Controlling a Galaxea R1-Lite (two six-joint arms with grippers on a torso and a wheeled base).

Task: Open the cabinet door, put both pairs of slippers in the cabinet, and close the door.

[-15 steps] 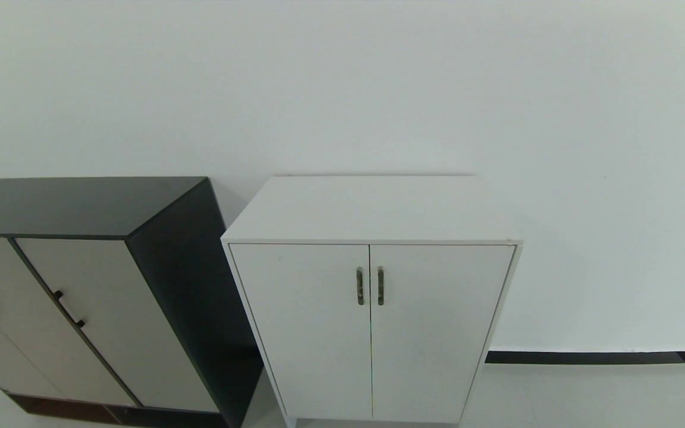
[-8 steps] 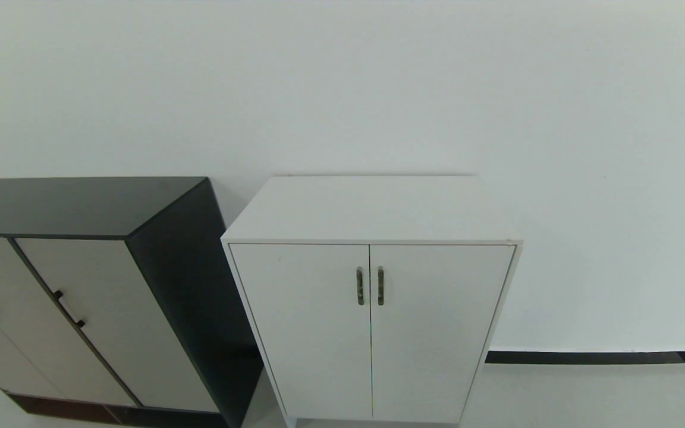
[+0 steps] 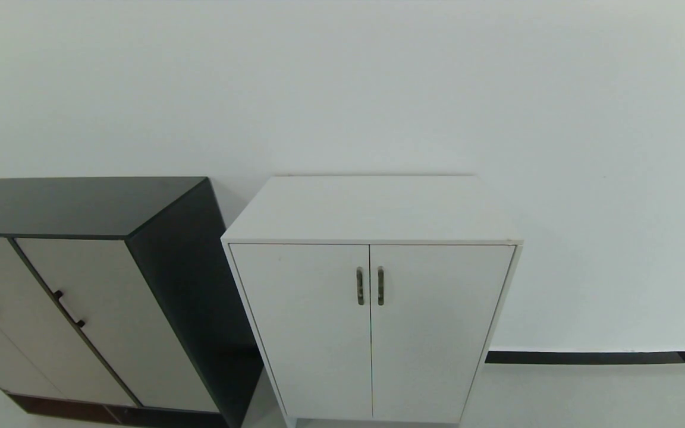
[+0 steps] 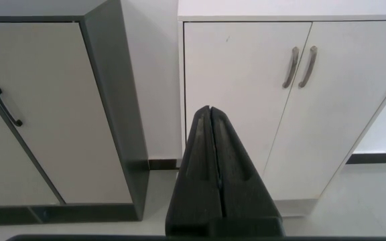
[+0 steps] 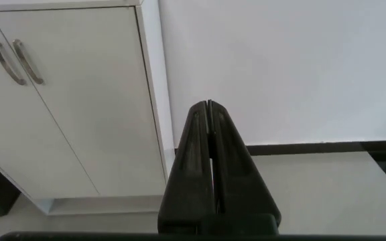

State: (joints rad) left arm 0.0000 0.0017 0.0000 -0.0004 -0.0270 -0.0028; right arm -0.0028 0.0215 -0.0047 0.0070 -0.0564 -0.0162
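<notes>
- Head view: white cabinet (image 3: pixel 372 208) stands against the wall (image 3: pixel 342 89). Both doors (image 3: pixel 313 333) are closed, with the handles (image 3: pixel 360 286) side by side at the centre seam. Dark cabinet (image 3: pixel 81 208) stands just beside it on the left.
- Left wrist view: left gripper (image 4: pixel 210 112) is closed tight and empty, well apart from the white cabinet's front.
- Right wrist view: right gripper (image 5: pixel 210 107) is closed tight and empty, apart from the white cabinet's right edge.

Tallying now: two cabinets, one white cabinet (image 3: pixel 372 208), one dark cabinet (image 3: pixel 81 205). On the white one, two white doors (image 3: pixel 307 333), two metal handles (image 3: pixel 360 286). On the dark one, three beige doors (image 3: pixel 122 321) and three black handles (image 3: pixel 69 309). Five doors, five handles all told. One black skirting strip (image 3: pixel 586 357). And two pincers: left pincer (image 4: pixel 210 110), right pincer (image 5: pixel 208 104).
</notes>
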